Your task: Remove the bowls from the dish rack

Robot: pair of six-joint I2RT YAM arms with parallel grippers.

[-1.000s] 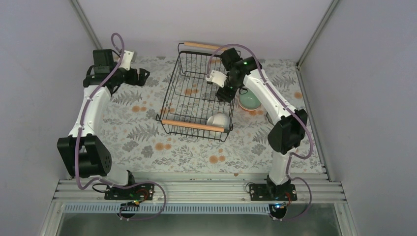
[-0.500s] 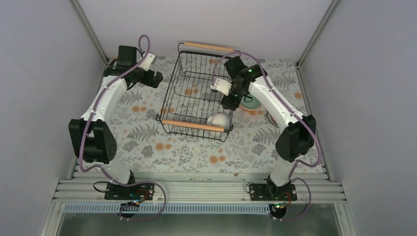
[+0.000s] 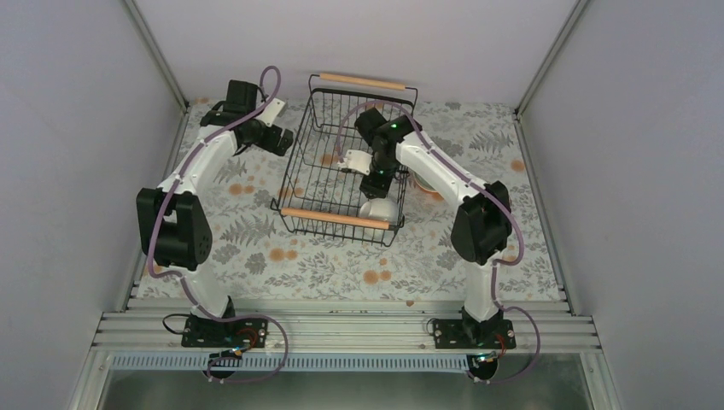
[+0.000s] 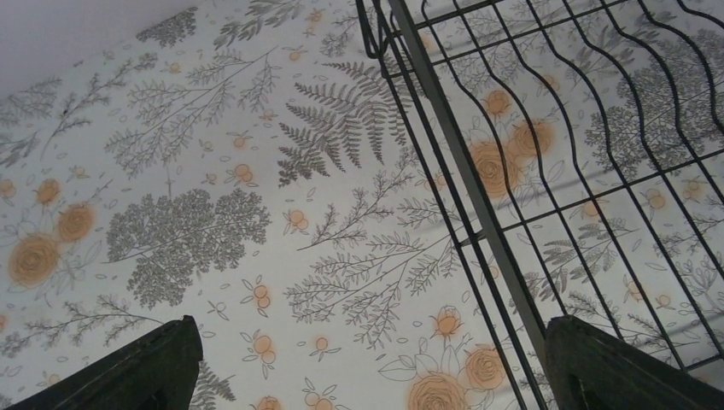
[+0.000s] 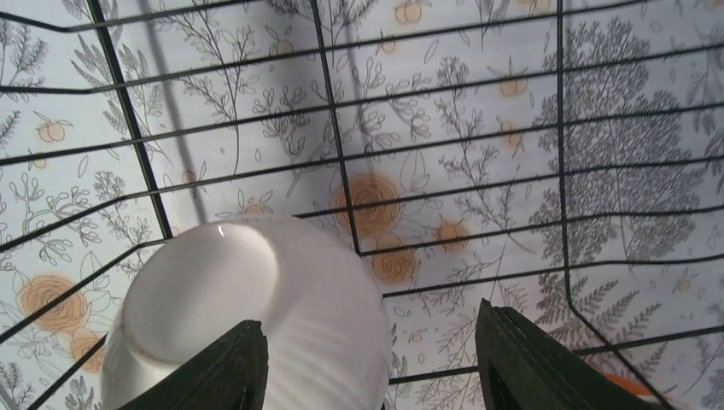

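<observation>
1 white bowl (image 5: 256, 325) shows its ribbing only in the right wrist view.

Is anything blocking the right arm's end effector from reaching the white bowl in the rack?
Nothing visible does. The right end effector hangs open above the upside-down white bowl, with only air between them. The dish rack has its wires under and beside the bowl, not over it.

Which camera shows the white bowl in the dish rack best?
The right wrist view: the white bowl fills the lower left, its ribbed side and round base plain. The top external view shows it small, at the near right corner of the dish rack, partly under the right arm. The left wrist view shows only rack wires and tablecloth.
</observation>
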